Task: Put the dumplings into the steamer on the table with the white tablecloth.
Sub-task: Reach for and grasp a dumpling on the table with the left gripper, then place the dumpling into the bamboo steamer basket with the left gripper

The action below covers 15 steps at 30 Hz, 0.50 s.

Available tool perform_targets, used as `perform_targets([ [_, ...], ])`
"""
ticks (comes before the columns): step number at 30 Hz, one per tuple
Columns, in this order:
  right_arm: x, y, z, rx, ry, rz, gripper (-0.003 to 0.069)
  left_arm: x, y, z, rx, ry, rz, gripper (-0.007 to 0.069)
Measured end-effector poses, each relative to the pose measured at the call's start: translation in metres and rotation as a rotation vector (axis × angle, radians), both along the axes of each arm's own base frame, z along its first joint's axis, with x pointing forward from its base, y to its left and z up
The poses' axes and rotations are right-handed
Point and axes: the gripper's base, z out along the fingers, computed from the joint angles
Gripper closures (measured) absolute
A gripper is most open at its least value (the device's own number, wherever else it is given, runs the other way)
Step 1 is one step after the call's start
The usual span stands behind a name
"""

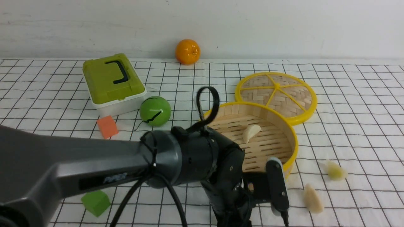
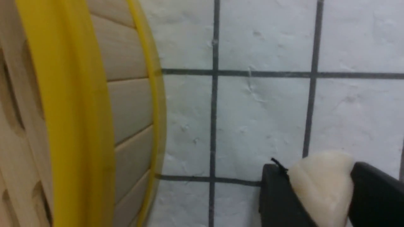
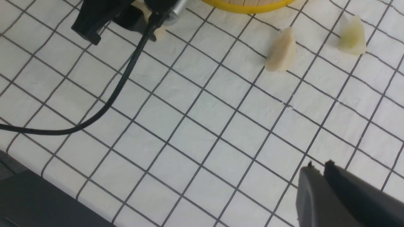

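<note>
White tablecloth [image 3: 195, 132] with a thin black grid fills the near ground. Over a bare stretch of it hangs the right gripper [image 3: 320, 168], its fingers all but together with nothing between them.

Next out, the left gripper [image 2: 318, 176] sits low, just beside the near wall of the bamboo steamer [image 2: 79, 126]. A cream toy dumpling [image 2: 320, 198] is wedged between its two black fingers [image 2: 277, 201], with both pads against it. Whether it is clear of the cloth I cannot tell.

The piece looks very light, smooth and probably a little yielding. Its tapered crescent shape could let it squirt out of a pinch near a tip or along the thin pleated edge. The safest hold is likely across the thick belly, as it seems to be taken here, with only modest squeeze.

A green cube [image 1: 95, 201] lies off to the left. To the right, outside the steamer, a pale dumpling [image 1: 313, 198] lies on the cloth. A green-tinged dumpling [image 1: 336, 171] lies a little farther out.

Inside the steamer, a fourth dumpling [image 1: 251, 132] rests on the slatted floor.

Farther back are an orange cube [image 1: 107, 126] and a green ball [image 1: 155, 111]. The woven lid [image 1: 276, 94] lies flat just behind the steamer, and a green-topped box [image 1: 112, 80] stands to the left. An orange [image 1: 187, 51] sits against the wall.
</note>
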Motion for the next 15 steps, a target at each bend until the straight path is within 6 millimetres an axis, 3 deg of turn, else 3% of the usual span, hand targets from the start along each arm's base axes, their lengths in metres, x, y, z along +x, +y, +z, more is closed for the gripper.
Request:
perform_targets([
  [3,0.0,0.0,0.0,0.0,0.0,0.0,0.0603,0.0,0.003,0.008,0.03,0.02,0.075,0.039],
  [5,0.0,0.0,0.0,0.0,0.0,0.0,0.0601,0.001,0.005,0.028,0.029,0.044,0.16,0.0389],
  [9,0.0,0.0,0.0,0.003,-0.006,0.0,0.06,0.012,-0.003,0.11,-0.185,0.023,0.428,0.0389],
  [12,0.002,0.001,0.001,0.011,-0.023,-0.002,0.0596,0.041,0.001,0.159,-0.419,0.035,0.705,0.0389],
  [15,0.002,0.001,0.002,0.015,-0.029,-0.002,0.0595,0.091,0.014,0.162,-0.566,0.098,0.988,0.0389],
])
